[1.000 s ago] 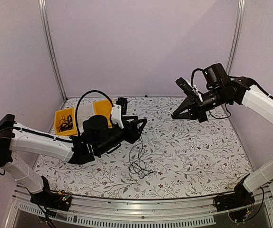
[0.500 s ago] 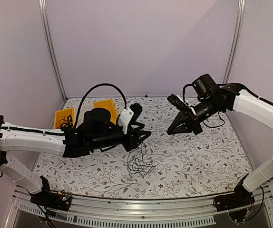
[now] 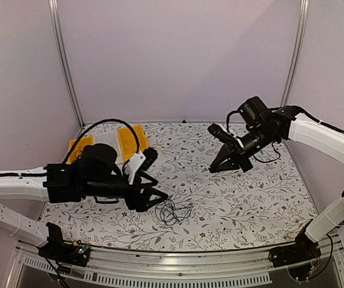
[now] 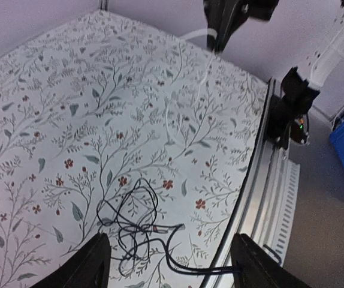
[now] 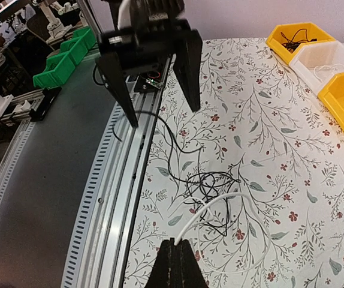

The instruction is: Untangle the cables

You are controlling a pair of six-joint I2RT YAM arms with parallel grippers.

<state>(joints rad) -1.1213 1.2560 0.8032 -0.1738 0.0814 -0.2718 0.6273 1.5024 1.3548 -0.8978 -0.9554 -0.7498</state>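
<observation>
Now, left claw (image 4: pixel 169 241) wide open above cables (image 4: pixel 133 219)

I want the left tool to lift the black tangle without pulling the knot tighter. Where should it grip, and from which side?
Likely the lone strand trailing out of the black tangle. It hangs in the air, apart from the loops, right under the open left tool, so come straight down from above, straddling it.

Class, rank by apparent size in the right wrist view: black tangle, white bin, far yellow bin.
1. Black tangle.
2. White bin and far yellow bin: alike, white one cropped, so unranked.
</observation>
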